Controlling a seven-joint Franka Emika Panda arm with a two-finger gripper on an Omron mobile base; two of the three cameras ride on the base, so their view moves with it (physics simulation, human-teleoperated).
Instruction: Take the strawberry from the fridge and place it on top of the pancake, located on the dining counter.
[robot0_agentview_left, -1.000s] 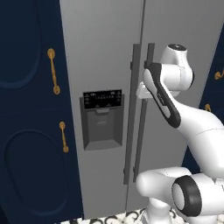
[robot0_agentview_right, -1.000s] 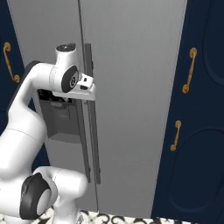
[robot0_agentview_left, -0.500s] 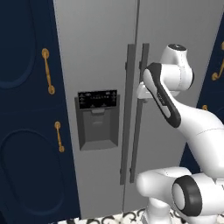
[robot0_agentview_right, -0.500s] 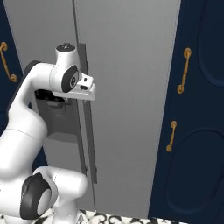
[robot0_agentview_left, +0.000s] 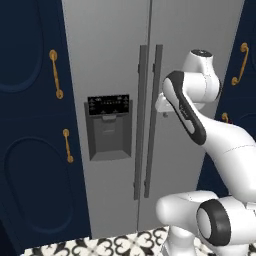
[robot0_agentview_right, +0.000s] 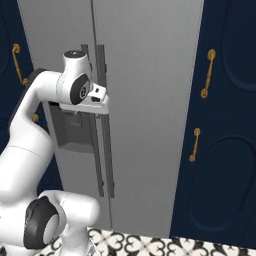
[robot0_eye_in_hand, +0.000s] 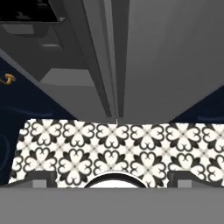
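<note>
Approach step: fridge (robot0_agentview_left: 120, 60) shut at frame centre, gripper (robot0_agentview_right: 101, 95) mid-left of the right view beside the handles (robot0_agentview_left: 148, 120), jaws wide and empty; strawberry presumably inside; next move probably calls for closing on a handle and pulling.

You have 1 fridge (robot0_agentview_left: 115, 60) with 2 doors, 2 long dark handles (robot0_agentview_left: 148, 122) at its middle seam, 1 dispenser (robot0_agentview_left: 109, 127), and 4 brass cabinet handles (robot0_agentview_left: 56, 74) flanking the fridge.

my two base cameras face the fridge (robot0_agentview_left: 150, 75) closely from either side; my hand camera looks down its doors.
</note>
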